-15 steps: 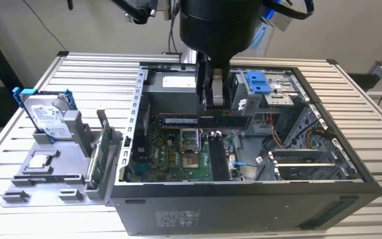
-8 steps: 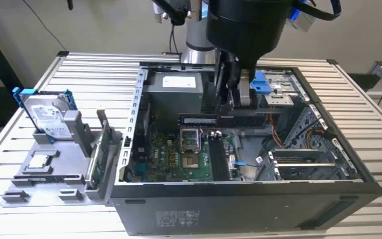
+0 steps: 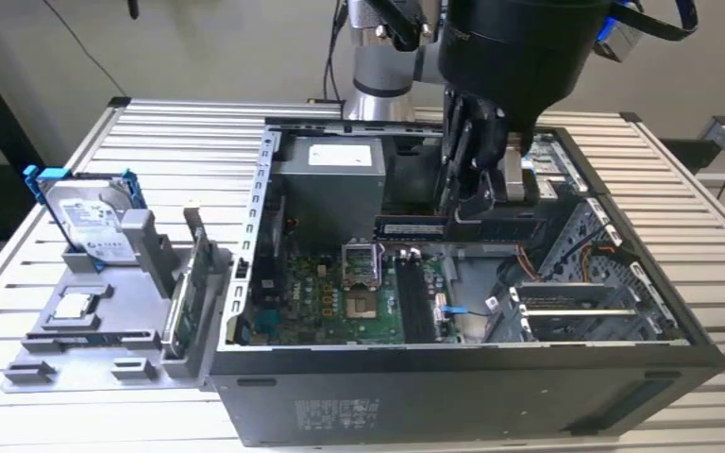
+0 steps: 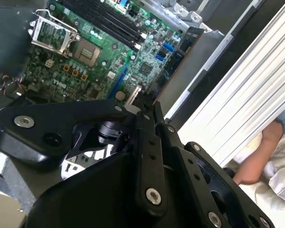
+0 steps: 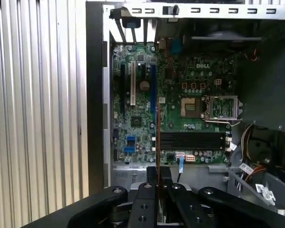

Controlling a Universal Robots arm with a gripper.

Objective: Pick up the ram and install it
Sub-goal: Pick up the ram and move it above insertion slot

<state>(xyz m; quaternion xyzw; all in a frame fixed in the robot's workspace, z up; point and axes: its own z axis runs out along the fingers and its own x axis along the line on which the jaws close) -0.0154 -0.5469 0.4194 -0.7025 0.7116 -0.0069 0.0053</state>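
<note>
**Hand pinching ram inside case, not seated yet**

Hand (image 3: 479,209) comes down from above into the open computer case (image 3: 463,396). Its fingers (image 5: 152,176) are pressed together on the ram (image 3: 410,227), which it holds level as a dark stick, clear of the board. In the first wrist view the ram (image 5: 158,133) is edge-on, a thin line sticking out past the fingers.

Across the exterior view from its left:
- **Grey holder:** the holder (image 3: 86,330) sits on the slatted tabletop (image 3: 148,132). It carries the hard drive (image 3: 90,222) in its blue frame.
- **Upright green card:** the card (image 3: 193,283) stands in the same holder, just beside the case wall. Both are well apart from the hand.
- **Motherboard:** the board (image 3: 337,302) lies on the case floor.
- **Memory slots:** the black slots (image 3: 414,294) are near the middle of the case and look empty in the first wrist view.
- **Hand and ram:** both are near the far end of the slots, with the ram above them and not touching.

The ram looks crosswise to the slots in both the exterior and first wrist views.

Progress, as a judgement: the pick is done, since the ram is gripped and carried into the case. The install is not done, as the ram is neither lined up with a slot nor pressed in.
</note>
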